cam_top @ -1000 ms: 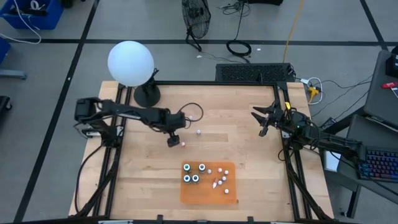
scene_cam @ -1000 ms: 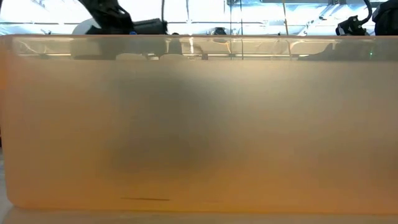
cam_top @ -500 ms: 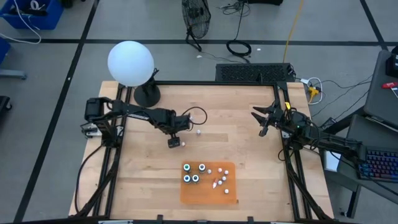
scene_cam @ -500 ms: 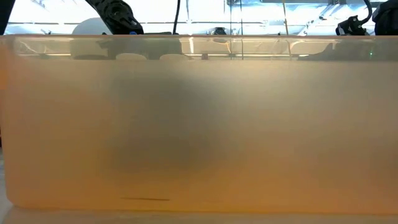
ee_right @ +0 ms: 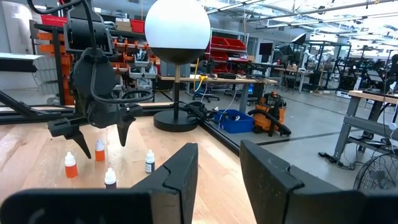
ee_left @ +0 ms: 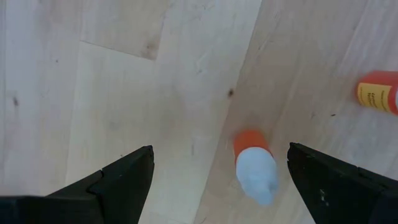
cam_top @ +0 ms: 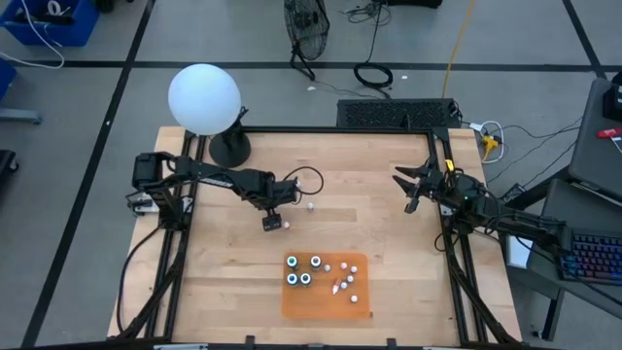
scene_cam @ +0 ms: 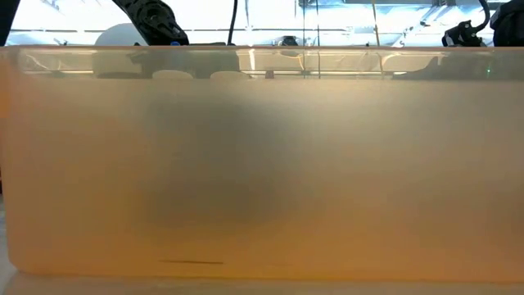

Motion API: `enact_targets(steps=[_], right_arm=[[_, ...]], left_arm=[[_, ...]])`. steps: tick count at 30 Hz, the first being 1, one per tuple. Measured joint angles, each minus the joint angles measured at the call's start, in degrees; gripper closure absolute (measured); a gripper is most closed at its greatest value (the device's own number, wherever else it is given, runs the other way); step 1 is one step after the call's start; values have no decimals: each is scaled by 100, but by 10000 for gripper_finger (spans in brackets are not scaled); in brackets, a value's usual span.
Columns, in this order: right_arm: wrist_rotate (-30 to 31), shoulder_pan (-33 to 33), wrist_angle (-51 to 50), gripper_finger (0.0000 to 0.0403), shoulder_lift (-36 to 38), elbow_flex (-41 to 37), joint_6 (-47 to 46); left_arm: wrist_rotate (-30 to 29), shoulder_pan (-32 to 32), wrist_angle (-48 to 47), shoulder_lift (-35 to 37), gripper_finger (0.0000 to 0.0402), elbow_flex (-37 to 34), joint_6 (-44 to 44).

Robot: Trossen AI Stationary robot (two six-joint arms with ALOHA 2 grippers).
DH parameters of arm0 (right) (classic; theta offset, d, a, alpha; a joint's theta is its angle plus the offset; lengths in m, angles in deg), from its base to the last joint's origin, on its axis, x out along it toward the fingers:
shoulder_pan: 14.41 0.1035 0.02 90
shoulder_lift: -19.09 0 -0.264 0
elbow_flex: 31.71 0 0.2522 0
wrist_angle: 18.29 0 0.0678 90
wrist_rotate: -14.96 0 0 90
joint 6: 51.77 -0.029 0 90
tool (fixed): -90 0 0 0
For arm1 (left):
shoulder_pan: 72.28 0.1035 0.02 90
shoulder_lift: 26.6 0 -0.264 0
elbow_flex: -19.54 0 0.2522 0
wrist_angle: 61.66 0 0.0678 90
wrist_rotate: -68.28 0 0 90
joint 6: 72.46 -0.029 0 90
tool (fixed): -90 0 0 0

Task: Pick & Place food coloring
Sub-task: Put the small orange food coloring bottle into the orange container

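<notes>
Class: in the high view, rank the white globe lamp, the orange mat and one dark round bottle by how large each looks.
1. Orange mat
2. White globe lamp, though it stands taller and so nearer the overhead camera, which enlarges it.
3. Dark round bottle, far the smallest.

Pale wood, dark plastic, one frosted globe

The table (cam_top: 389, 243) is light wood board with visible grain, seams and small dark knots, matt and smooth. On it lies a flat orange mat (cam_top: 360, 303), dull in finish. The food coloring bottles (ee_left: 255, 167) look like smooth plastic, one with an orange body and a whitish cap. The left gripper (ee_left: 217, 180) has matt black fingers. The round lamp (ee_right: 177, 30) is frosted white on a black glossy base.
</notes>
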Motion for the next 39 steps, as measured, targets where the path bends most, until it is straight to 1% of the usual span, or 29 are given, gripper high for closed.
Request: enact_targets(steps=[3,5,8,17,20,25,29,31,35,39], right_arm=[[0,0,0,293,2,-2,0],[1,0,0,293,2,-2,0],[-1,1,0,293,1,-1,2],[-1,1,0,293,0,-2,2],[-1,1,0,293,0,-1,0],[1,2,-2,293,0,0,0],[0,1,0,293,0,-2,1],[1,2,-2,293,0,0,0],[-1,0,0,293,2,-2,1],[1,0,0,293,0,-2,0]], left_arm=[[0,0,0,0,50,0,4],[0,0,1,0,73,0,31],[2,0,2,0,123,0,70],[35,0,2,0,290,0,81],[137,0,6,4,337,0,30],[161,-56,-26,173,338,0,-31],[166,-225,-73,463,338,0,-42],[158,-373,-314,630,338,97,37],[60,-938,-1118,874,338,724,463],[-314,-1783,-2107,827,338,1880,726]])
